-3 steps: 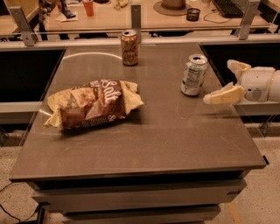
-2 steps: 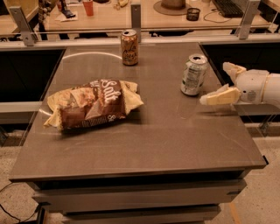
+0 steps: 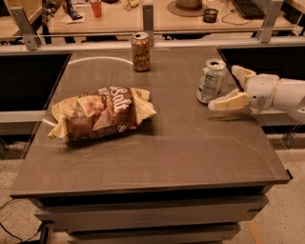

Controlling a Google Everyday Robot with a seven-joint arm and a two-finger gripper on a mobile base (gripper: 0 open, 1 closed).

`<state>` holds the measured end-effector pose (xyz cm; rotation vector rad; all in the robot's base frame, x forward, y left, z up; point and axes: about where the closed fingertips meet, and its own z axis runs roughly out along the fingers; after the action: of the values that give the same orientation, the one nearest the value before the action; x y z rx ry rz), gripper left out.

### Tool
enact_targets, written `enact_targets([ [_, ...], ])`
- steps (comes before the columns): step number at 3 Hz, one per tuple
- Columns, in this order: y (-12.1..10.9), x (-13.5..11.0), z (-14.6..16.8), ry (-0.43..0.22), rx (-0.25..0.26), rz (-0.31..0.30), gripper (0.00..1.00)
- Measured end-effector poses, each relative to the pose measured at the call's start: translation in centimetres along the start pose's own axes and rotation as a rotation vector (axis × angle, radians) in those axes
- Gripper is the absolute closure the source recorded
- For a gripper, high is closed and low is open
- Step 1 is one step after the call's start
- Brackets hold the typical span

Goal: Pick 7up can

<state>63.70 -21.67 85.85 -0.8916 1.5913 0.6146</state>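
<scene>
Cans stand upright on a dark brown table. The 7up can, pale silver-green with a white panel of small print and a silver top, is on the right half of the tabletop, toward the far edge. The brown-gold can is well apart from it, near the middle of the far edge.

The gripper reaches in from the right at about the height of the 7up can, its white wrist and arm hanging over the table's right edge. Its two cream fingers are spread wide, with the opening turned toward the can. The nearer finger points left and ends just beside the lower part of the can. The farther finger sits behind and to the right of the can's top. The can is at the mouth of the spread fingers and is not clamped; whether either finger touches it cannot be told.

A crumpled brown and tan chip bag lies flat on the left half of the table, well apart from both cans. Beyond the table is a lighter desk with a red cup and a keyboard on it.
</scene>
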Motion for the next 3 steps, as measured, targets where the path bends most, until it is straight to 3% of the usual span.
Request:
enact_targets([
  [1, 0.1, -0.5, 1.3, -0.016, -0.021, -0.002, 0.0],
  [2, 0.4, -0.7, 2.0, -0.025, -0.041, 0.001, 0.16],
  [3, 0.4, -0.7, 2.5, -0.048, -0.05, 0.048, 0.41],
])
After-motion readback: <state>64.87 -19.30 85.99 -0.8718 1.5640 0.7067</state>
